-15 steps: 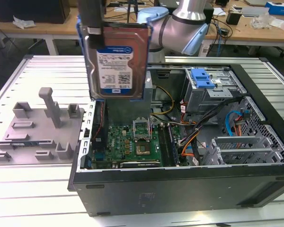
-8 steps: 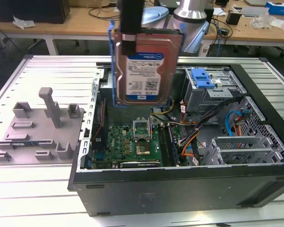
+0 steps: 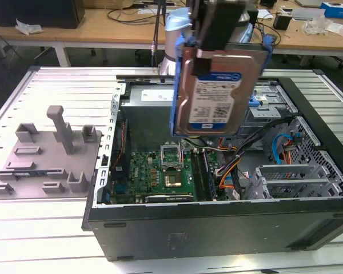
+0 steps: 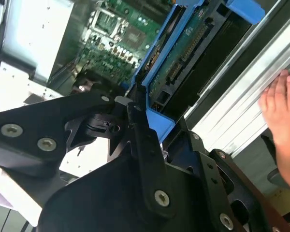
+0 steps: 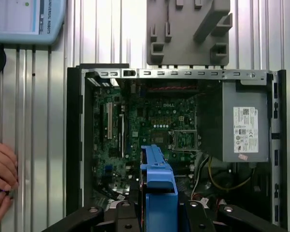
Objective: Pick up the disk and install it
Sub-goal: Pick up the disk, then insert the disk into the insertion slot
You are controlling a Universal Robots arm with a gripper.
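The disk, a brownish hard drive with a white-and-blue label in a blue plastic carrier, hangs on edge in the air above the open computer case. My gripper is shut on its upper end, label facing the exterior view. In the second wrist view the black fingers clamp the blue carrier of the disk, whose underside circuit board shows. In the first wrist view the disk appears edge-on over the motherboard, rising from my gripper.
A grey metal drive cage sits at the exterior view's right inside the case, with a blue plastic piece behind the disk. A grey fixture lies left of the case. A person's hand rests beside the case wall. The power supply fills one corner.
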